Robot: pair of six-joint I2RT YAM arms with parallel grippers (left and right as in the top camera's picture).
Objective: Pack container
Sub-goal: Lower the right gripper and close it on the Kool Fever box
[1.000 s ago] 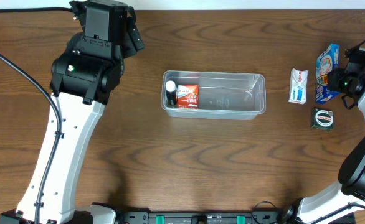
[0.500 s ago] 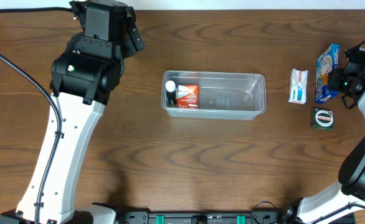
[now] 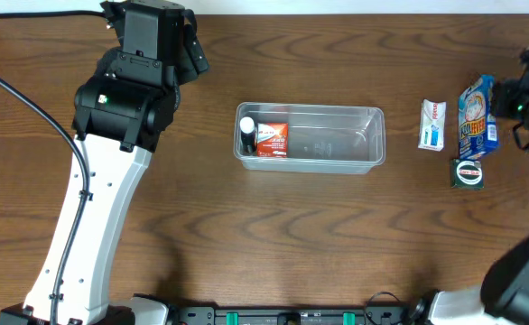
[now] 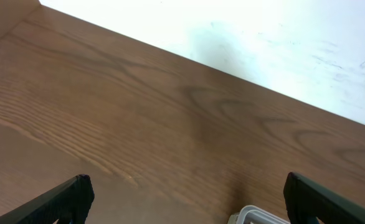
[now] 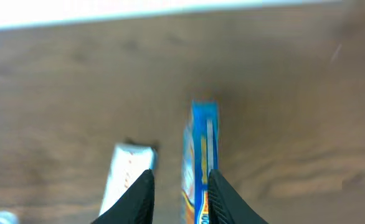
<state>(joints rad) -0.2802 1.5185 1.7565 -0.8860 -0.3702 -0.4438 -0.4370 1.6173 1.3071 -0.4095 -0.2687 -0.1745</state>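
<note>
I read the clock on the overhead view, with 12 at the table's point(image 3: 201, 235) far edge. The container point(image 3: 332, 135) lies at the middle of the table, open side up. Its long axis runs from 9 to 3 o'clock. At its 9 o'clock end a small red box point(image 3: 272, 140) lies beside a dark bottle with a white cap point(image 3: 247, 135). The rest of the tub shows only bare plastic.

At 3 o'clock from the container, well apart from it, a white packet point(image 3: 433, 125) lies on the wood. Further that way a blue box point(image 3: 477, 116) stands with its length running roughly 12 to 6. A small dark square box point(image 3: 468, 172) sits at about 6 o'clock from the blue box.

My left gripper point(image 4: 187, 180) hangs over bare wood at about 10 o'clock from the container, with its fingers spread wide and nothing between them. My right gripper point(image 5: 179, 180) is raised above and to the right of the blue box, clear of it. The wrist picture is blurred.
</note>
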